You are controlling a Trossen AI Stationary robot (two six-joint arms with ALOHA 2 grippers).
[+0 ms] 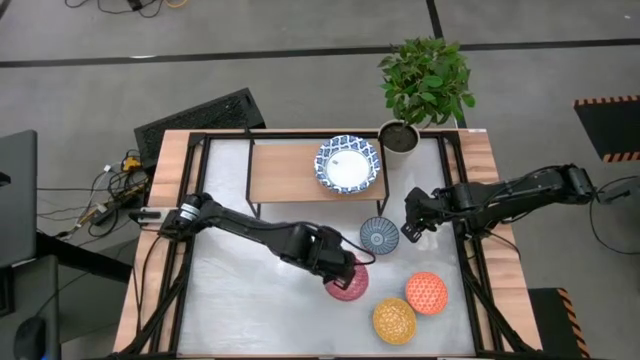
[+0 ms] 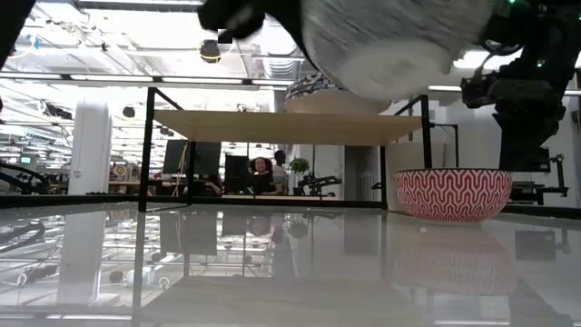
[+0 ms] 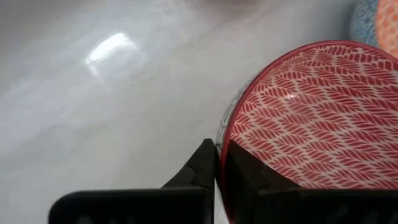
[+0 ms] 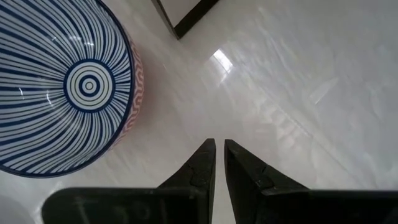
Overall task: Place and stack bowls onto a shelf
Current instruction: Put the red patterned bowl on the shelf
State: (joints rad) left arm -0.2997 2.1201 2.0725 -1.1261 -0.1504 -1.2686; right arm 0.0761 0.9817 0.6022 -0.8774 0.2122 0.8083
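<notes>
Pinching the rim of the pink-red bowl (image 1: 348, 284), the left gripper (image 1: 345, 268) lifts it; right gripper (image 1: 409, 230) slightly open beside the grey-blue bowl (image 1: 379, 235)

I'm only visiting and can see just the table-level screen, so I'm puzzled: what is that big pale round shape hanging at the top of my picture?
Observer: That is the pink-red bowl. The left pincer is clamped on its rim, with one finger inside and one outside.
Operator: Is the other arm carrying something too?
Observer: No. The right pincer is slightly open and empty, beside the grey-blue bowl.
Operator: I see only one red bowl standing on the table. Are there more?
Observer: From above, three small bowls stand on the table: the grey-blue one, the orange-red bowl and the yellow-orange bowl.
</notes>
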